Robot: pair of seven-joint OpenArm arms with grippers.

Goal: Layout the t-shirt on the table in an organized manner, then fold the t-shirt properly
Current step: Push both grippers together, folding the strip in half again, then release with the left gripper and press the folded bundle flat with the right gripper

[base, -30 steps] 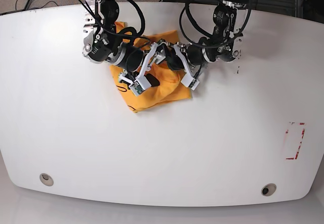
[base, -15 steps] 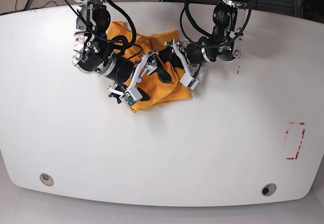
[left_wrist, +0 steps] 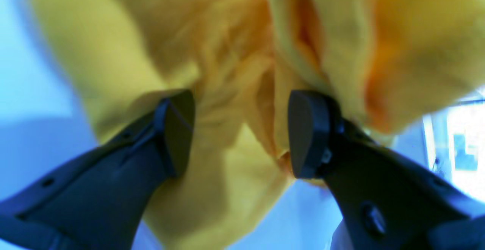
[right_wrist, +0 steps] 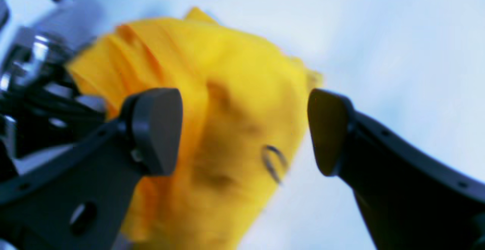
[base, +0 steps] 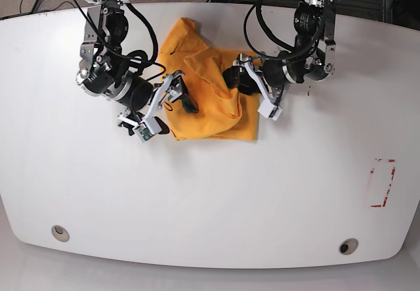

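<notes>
The t-shirt (base: 207,87) lies bunched in a heap at the far middle of the table (base: 210,192), so the job looks to be at the spreading-out step, with no folding begun. The left gripper (left_wrist: 240,134) has its jaws apart with a fold of cloth between them, and the right gripper (right_wrist: 244,130) is likewise spread beside the shirt's other edge; next each probably needs to close on an edge and draw it outward. Compared with a second ago, both arms have swung apart and the shirt has opened somewhat wider.
</notes>
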